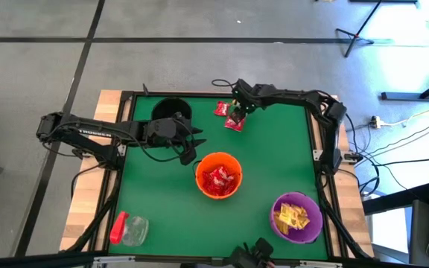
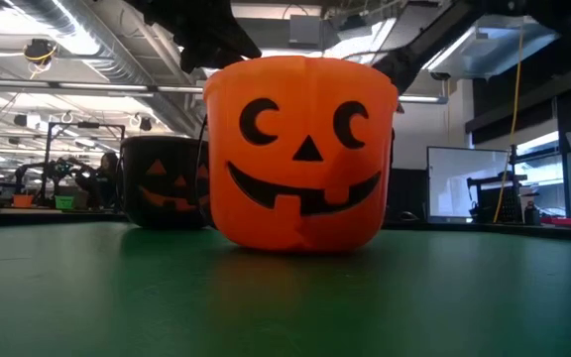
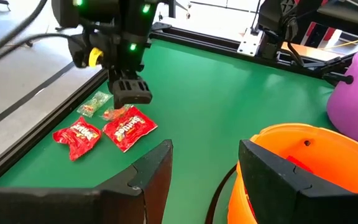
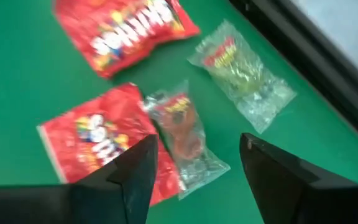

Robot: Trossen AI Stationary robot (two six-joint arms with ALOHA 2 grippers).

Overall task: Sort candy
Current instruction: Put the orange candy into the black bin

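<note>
Directly below the right gripper's (image 4: 194, 165) spread jaws lie four loose candy packets on the green surface (image 1: 274, 149): two red packets (image 4: 101, 146), a clear packet with red contents (image 4: 185, 137) between the dark fingers (image 4: 135, 174), and a clear greenish packet (image 4: 241, 74) just beside it. Nothing is gripped; the jaws are released, hovering over the pile. More red candy fills the orange bucket (image 1: 218, 176), well apart from the pile, and yellow candy (image 1: 292, 217) sits in the purple bucket (image 1: 297, 217). Beside the orange bucket, the left gripper (image 3: 204, 168) waits with its jaws parted and empty. A black bucket (image 1: 173, 110) is partly hidden behind the left arm. A red-capped jar (image 1: 128, 228) lies far from the pile.
</note>
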